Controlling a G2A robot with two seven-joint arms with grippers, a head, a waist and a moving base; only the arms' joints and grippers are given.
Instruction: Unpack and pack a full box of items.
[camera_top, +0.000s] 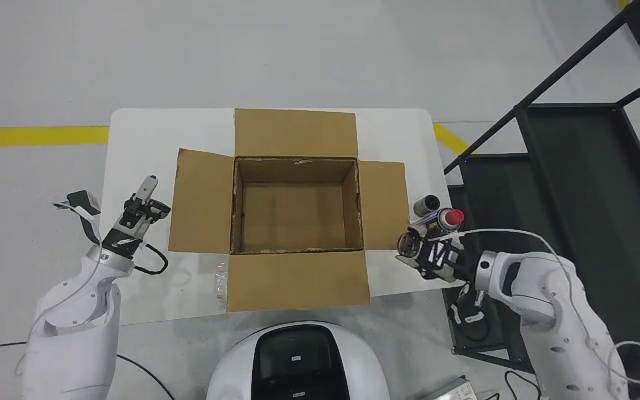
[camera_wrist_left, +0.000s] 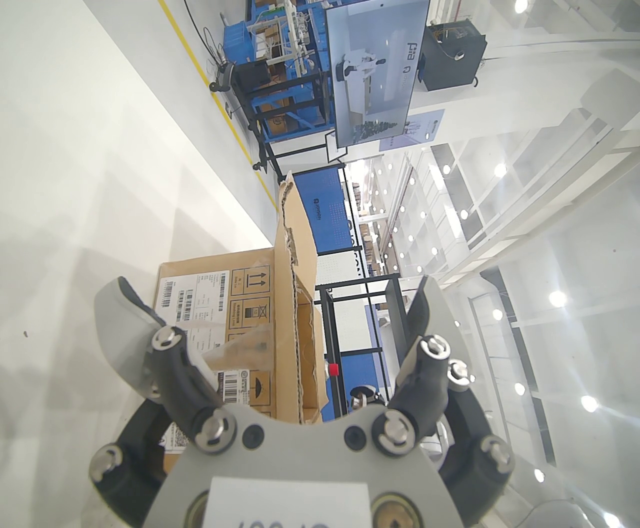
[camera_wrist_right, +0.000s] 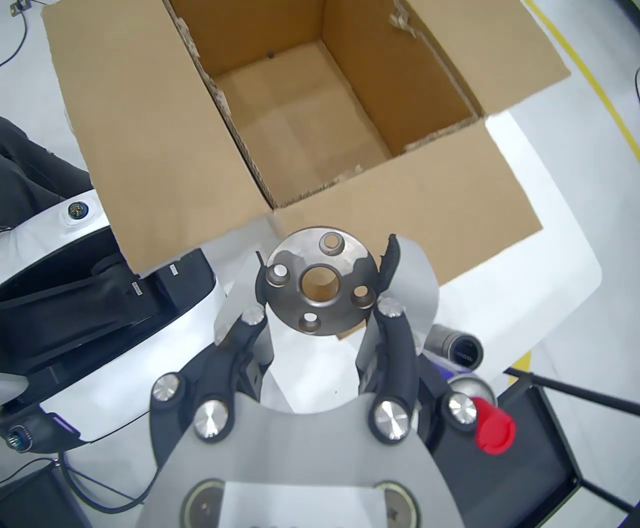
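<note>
the right gripper's (camera_wrist_right: 322, 280) jaws are clamped on a round metal flange (camera_wrist_right: 320, 300), just beside the right flap of the open cardboard box (camera_wrist_right: 150, 125). a metal cylinder (camera_wrist_right: 452, 345) and what may be a red-capped part (camera_wrist_right: 492, 430) lie near. the left gripper's (camera_wrist_left: 275, 310) jaws stand apart beside the left flap.

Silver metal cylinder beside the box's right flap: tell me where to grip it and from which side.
Probably grip the silver metal cylinder across its barrel at mid-length, coming down from above: it stands upright on the white table, so its curved sides offer opposing faces. The right gripper is shut on a round metal flange.
</note>
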